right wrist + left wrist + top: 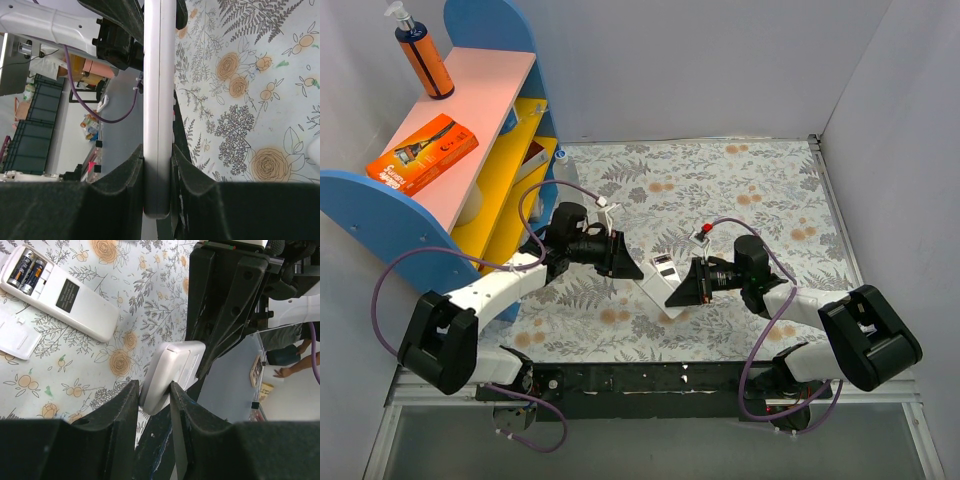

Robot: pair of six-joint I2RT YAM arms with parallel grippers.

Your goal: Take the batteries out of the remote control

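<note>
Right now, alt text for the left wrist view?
The left gripper pinches the end of a white remote above a floral table. Top left lies a second remote, cover off, two batteries showing, a loose cover beside it.

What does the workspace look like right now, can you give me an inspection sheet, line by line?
Surface: floral table cover, flat.
Job's things: open remote lying flat, two batteries seated in it; loose cover beside it; second remote held between the arms.
Clutter: orange box and pump bottle on shelf.
Grippers: left gripper and right gripper each shut on an end of the second remote.
Cables: purple cables loop off both arms.
Surroundings: grey walls; colourful shelf at left; a person and green bins beyond the table.
</note>
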